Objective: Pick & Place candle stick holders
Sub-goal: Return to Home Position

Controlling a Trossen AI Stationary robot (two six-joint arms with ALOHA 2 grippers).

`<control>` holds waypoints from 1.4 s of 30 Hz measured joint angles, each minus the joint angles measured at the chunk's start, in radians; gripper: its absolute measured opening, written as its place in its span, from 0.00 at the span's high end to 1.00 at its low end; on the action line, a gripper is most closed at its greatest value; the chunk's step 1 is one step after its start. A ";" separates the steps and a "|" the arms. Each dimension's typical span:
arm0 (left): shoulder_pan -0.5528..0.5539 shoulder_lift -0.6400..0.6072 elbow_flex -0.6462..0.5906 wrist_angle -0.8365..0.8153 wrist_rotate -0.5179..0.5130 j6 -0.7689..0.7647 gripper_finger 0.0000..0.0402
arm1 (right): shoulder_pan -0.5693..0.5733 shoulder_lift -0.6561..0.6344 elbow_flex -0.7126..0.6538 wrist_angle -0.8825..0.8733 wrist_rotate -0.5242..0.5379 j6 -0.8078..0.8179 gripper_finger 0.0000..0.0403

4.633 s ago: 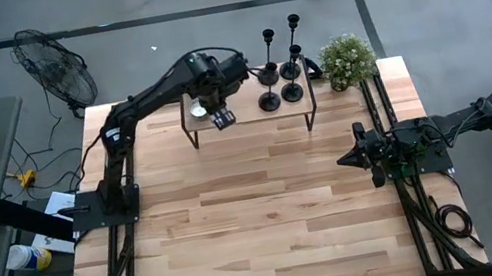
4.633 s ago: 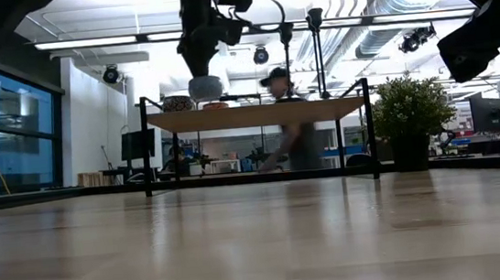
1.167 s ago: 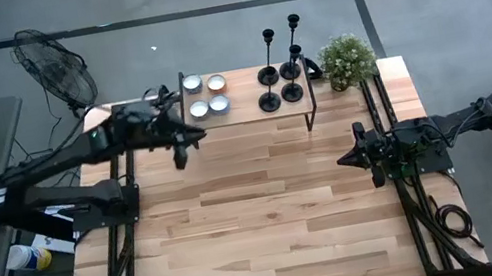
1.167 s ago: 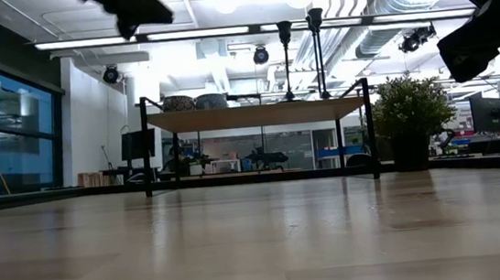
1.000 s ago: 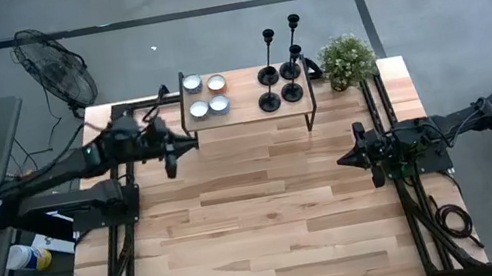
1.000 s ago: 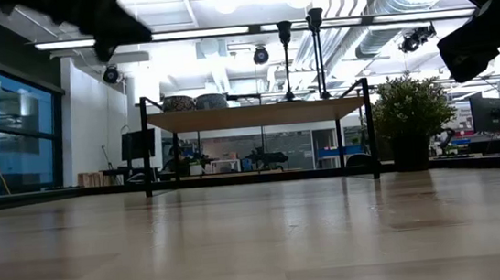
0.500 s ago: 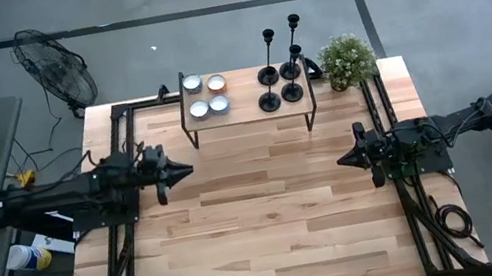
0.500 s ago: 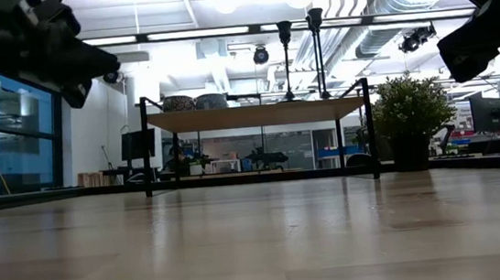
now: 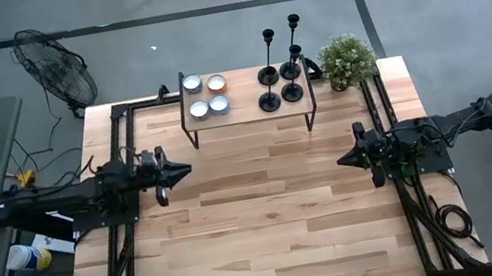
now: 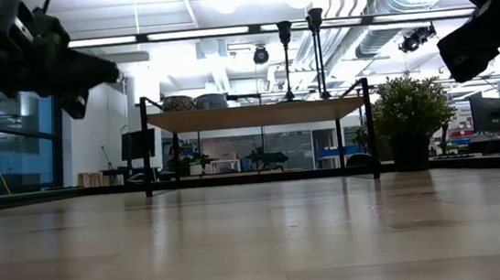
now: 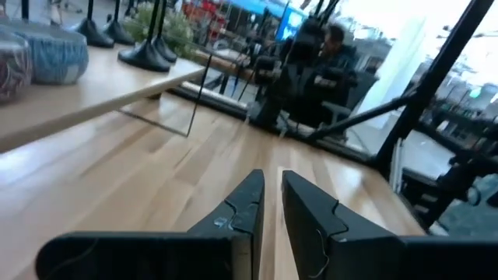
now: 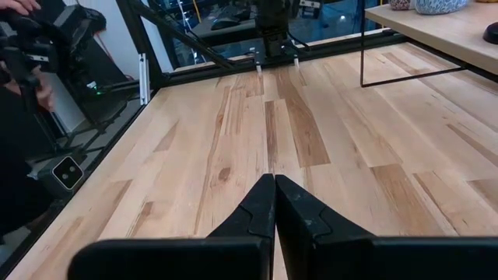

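Left gripper (image 9: 182, 168) barely parted and right gripper (image 9: 341, 159) closed, both empty, hang well short of the candle stick holders (image 9: 280, 86) on the shelf (image 9: 246, 109); a stray swing there could topple their slim stems.

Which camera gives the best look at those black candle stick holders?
The high view: all four candle stick holders stand in sight on the shelf, beside the plant. The low view shows only two tall tops; the left wrist view, some bases; the right wrist view, hardly anything.
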 joint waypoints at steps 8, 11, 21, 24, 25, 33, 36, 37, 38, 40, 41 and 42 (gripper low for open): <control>0.000 -0.122 -0.002 -0.006 0.000 -0.003 0.88 | 0.000 0.000 0.000 0.000 0.000 0.000 1.00; 0.000 -0.172 -0.003 -0.006 -0.001 -0.003 0.88 | 0.000 0.000 0.000 0.000 0.000 0.001 1.00; 0.000 -0.261 -0.004 -0.242 -0.001 -0.003 0.88 | 0.000 0.000 0.000 0.000 0.000 0.000 1.00; 0.000 -0.261 -0.005 -0.281 -0.001 -0.004 0.88 | 0.000 0.000 0.000 0.000 0.000 0.001 1.00; 0.000 -0.261 -0.005 -0.297 -0.001 -0.004 0.88 | 0.000 0.000 0.000 0.000 0.000 0.000 1.00; 0.000 -0.261 -0.004 -0.327 0.000 -0.004 0.88 | 0.000 0.000 0.000 0.000 0.000 0.000 1.00; 0.000 -0.261 -0.004 -0.327 0.000 -0.004 0.88 | 0.000 0.000 0.000 0.000 0.000 0.001 1.00; 0.000 -0.261 -0.004 -0.327 0.000 -0.004 0.88 | 0.000 0.000 0.000 0.000 0.000 0.001 1.00; 0.000 -0.261 -0.004 -0.327 0.000 -0.004 0.88 | 0.000 0.000 0.000 0.000 0.000 0.000 1.00; 0.000 -0.261 -0.004 -0.327 0.001 -0.004 0.88 | 0.000 0.000 0.000 0.000 0.000 0.001 1.00; 0.000 -0.261 -0.004 -0.327 0.001 -0.004 0.88 | 0.000 0.000 0.000 0.000 0.000 0.001 1.00; 0.000 -0.261 -0.004 -0.327 0.001 -0.004 0.88 | 0.000 0.000 0.000 0.000 0.000 0.000 1.00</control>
